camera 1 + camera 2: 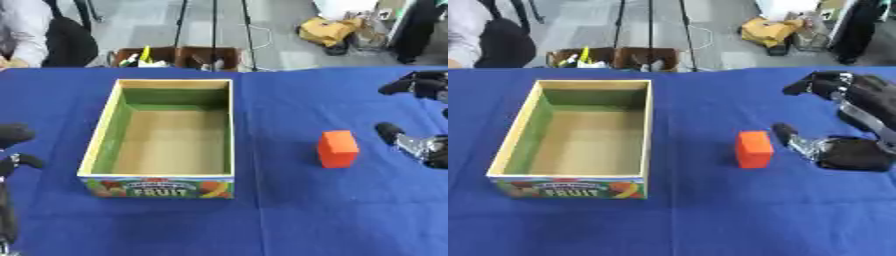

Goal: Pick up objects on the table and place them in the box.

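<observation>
Left eye view. Blue-covered table (289, 220). Open cardboard box (98, 135) with green inner walls and "FRUIT" printed on its near face sits left of centre, its long sides running from the near edge toward the far edge. Nothing visible inside it. Orange block (338, 148) stands upright on the cloth to the right of the box, well apart from it, toward the table's right edge. Left hand (12, 136) shows only as dark rounded parts at the picture's left edge, beside the box's near left corner; cannot tell how its fingers are set. Right hand only partly in frame at the right edge.

Right eye view. Right hand (852, 152) seen more fully: palm well above the cloth to the right of the orange block, thumb (785, 132) pointing toward the block but not touching it, fingers (820, 84) arched above and spread, grasping nothing — released. Block sits between box and hand, closer to the hand. Left hand out of this frame.
</observation>
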Available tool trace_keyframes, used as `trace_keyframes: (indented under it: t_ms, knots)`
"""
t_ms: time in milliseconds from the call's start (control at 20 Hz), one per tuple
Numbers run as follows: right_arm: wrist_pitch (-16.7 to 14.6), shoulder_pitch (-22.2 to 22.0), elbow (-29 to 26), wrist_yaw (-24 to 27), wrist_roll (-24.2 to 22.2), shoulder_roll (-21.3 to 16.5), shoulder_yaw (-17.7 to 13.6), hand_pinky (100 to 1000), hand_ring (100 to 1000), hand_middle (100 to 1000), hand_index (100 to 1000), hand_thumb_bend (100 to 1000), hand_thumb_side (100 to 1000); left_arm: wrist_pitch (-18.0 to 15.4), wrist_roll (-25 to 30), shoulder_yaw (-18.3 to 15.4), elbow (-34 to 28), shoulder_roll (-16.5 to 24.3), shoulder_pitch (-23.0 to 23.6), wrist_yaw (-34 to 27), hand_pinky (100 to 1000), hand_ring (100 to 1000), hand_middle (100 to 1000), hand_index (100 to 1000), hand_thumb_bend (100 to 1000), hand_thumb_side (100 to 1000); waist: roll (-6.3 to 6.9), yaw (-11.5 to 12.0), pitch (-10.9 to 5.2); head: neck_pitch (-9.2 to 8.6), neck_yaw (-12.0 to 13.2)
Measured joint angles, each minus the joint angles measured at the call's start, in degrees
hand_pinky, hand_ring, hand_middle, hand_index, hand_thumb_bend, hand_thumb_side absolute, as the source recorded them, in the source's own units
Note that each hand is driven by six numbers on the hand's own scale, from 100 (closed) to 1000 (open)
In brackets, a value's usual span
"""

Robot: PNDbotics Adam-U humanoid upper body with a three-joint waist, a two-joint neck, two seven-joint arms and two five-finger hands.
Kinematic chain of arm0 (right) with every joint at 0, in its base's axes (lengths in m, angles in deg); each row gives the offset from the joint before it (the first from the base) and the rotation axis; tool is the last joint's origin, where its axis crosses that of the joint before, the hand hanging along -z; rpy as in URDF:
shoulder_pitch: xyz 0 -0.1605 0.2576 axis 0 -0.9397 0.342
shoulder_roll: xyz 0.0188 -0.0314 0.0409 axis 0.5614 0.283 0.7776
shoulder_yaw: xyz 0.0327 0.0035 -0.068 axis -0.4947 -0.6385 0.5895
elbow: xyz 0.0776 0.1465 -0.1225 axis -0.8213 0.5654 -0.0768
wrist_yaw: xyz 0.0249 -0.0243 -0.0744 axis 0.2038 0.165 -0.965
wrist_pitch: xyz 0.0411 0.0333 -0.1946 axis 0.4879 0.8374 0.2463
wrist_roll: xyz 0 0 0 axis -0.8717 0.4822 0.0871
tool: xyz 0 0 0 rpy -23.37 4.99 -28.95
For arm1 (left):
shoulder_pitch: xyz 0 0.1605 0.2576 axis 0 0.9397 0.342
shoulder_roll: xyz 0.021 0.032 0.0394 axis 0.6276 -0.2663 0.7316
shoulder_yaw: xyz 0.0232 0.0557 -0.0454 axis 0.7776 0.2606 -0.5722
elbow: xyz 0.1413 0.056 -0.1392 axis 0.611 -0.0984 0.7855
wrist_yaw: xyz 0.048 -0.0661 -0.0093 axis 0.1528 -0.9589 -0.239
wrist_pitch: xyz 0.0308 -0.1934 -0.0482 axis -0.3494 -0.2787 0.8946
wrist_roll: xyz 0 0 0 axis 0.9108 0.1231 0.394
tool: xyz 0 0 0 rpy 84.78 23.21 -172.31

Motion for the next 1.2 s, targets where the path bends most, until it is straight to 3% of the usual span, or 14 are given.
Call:
trace_keyframes:
  t_ms: [100,400,650,1000,1200]
  knots:
    - [0.3,0.02,0.0,0.12,-1.89,-1.31,0.47,730,836,774,872,429,700,0.07,0.07,0.01,0.0,0.01,0.04,0.0,371,635,568,530,100,898,0.0,0.18,-0.02,0.18,-0.11]
    - [1.47,1.1,-0.02,2.32,-7.76,-4.2,1.84,734,848,821,889,409,600,0.19,0.2,0.29,0.0,0.02,0.08,0.0,371,637,568,530,100,898,-0.05,0.49,-0.04,0.35,-0.44]
    - [3.01,2.77,0.11,3.62,-12.1,-5.54,2.78,733,850,828,926,300,525,0.22,0.24,0.31,0.0,0.03,0.09,0.0,370,638,568,530,100,897,-0.26,0.93,-0.04,0.37,-0.86]
    - [4.3,7.29,4.36,5.81,-14.48,-6.26,4.38,716,846,831,930,279,483,0.42,0.47,0.34,0.0,0.04,0.1,0.0,370,640,568,530,100,897,-0.55,1.52,-0.04,0.45,-1.37]
    - [5.12,10.54,8.08,5.42,-15.74,-6.25,6.01,705,841,833,917,313,482,0.4,0.57,0.6,0.0,0.04,0.1,-0.01,369,642,568,530,100,896,-0.74,1.85,-0.04,0.61,-1.83]
